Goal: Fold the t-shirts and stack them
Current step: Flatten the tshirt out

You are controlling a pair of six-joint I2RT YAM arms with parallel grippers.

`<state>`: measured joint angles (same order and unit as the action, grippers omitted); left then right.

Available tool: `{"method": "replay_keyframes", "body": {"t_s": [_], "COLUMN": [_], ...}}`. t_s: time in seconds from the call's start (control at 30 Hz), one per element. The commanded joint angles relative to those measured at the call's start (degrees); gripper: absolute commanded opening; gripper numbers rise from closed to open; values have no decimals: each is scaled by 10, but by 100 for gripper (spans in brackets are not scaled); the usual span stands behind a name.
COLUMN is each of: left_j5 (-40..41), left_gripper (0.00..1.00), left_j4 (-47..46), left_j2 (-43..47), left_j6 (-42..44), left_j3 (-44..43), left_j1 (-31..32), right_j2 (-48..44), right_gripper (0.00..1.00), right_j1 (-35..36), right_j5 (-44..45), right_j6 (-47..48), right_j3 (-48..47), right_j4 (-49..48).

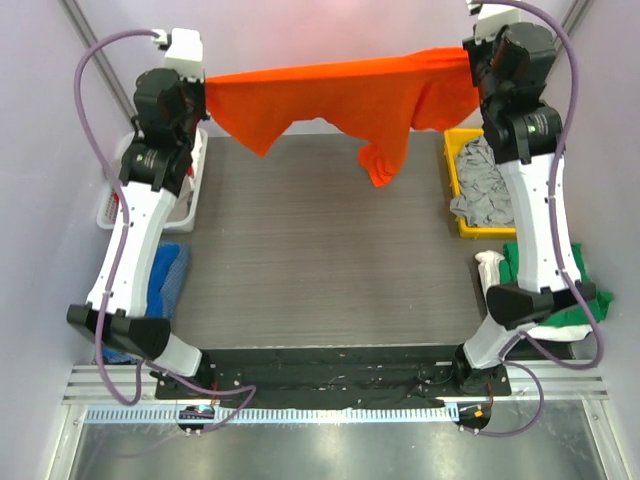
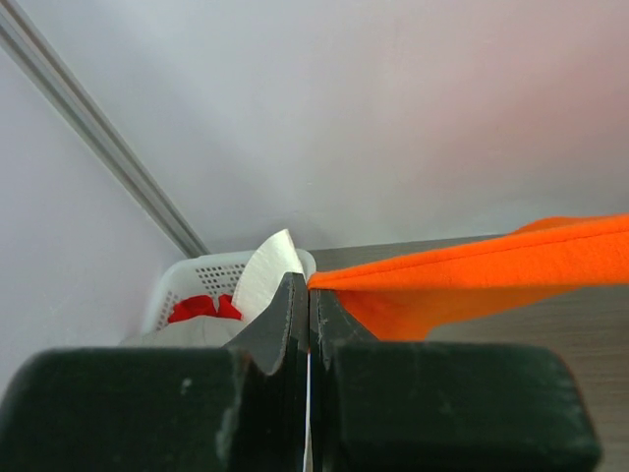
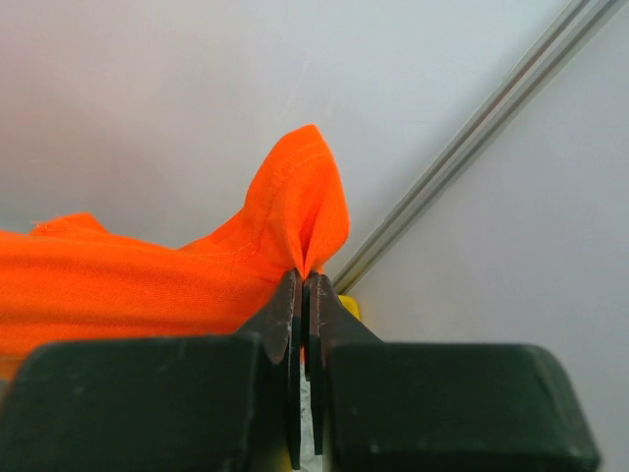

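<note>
Pale walls enclose a dark wood-grain table (image 1: 320, 250), and over its far edge the orange t-shirt (image 1: 330, 95) hangs stretched between the two arms, its loose folds drooping over the tabletop. The left gripper (image 2: 302, 280) is clamped tight on one end of the shirt's upper edge, and the right gripper (image 3: 303, 275) is clamped on the other end, with cloth bunching up past its tips. A grey t-shirt (image 1: 480, 180) lies in the yellow bin (image 1: 462, 135) at the right, a green t-shirt (image 1: 572, 312) and a white t-shirt (image 1: 490, 265) lie nearer beside the right arm, and a white basket (image 1: 110, 205) stands at the left with a blue cloth (image 1: 165, 275) near it.
</note>
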<state>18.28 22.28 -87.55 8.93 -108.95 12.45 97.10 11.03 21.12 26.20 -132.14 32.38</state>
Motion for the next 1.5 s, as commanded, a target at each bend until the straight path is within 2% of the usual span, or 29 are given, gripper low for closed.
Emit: {"method": "replay_keyframes", "body": {"t_s": [0.0,0.27,0.4,0.67,0.87,0.97,1.03,1.13,1.23,1.33,1.47], "left_j5": [78,73,75,97,91,78,69,61,58,45,0], "left_gripper": [0,0,0,0,0,0,0,0,0,0,0], "left_j4": [-38,-25,-27,-51,-24,6,28,28,22,0,-42], "left_j2": [76,171,174,49,-96,-152,-168,-162,-135,-85,-15], "left_j6": [14,8,3,12,-11,-32,-55,-62,-58,-54,-64], "left_j3": [71,115,117,68,-64,-172,-208,-229,-216,-150,34], "left_j1": [-35,-34,-34,-40,-59,-77,-86,-95,-101,-103,-102], "right_j2": [-92,-186,-193,-108,4,57,77,83,59,20,-63], "right_gripper": [1,1,1,1,1,1,1,1,1,1,1], "right_j1": [-24,-25,-24,-36,-57,-68,-70,-70,-70,-70,-70], "right_j5": [70,78,88,88,72,66,64,64,65,58,34], "right_j6": [8,14,22,23,13,11,10,14,15,4,-11], "right_j3": [42,84,105,75,-20,-93,-144,-160,-136,-71,98], "right_j4": [-14,-2,-8,-26,-34,-34,-36,-57,-79,-79,-87]}}
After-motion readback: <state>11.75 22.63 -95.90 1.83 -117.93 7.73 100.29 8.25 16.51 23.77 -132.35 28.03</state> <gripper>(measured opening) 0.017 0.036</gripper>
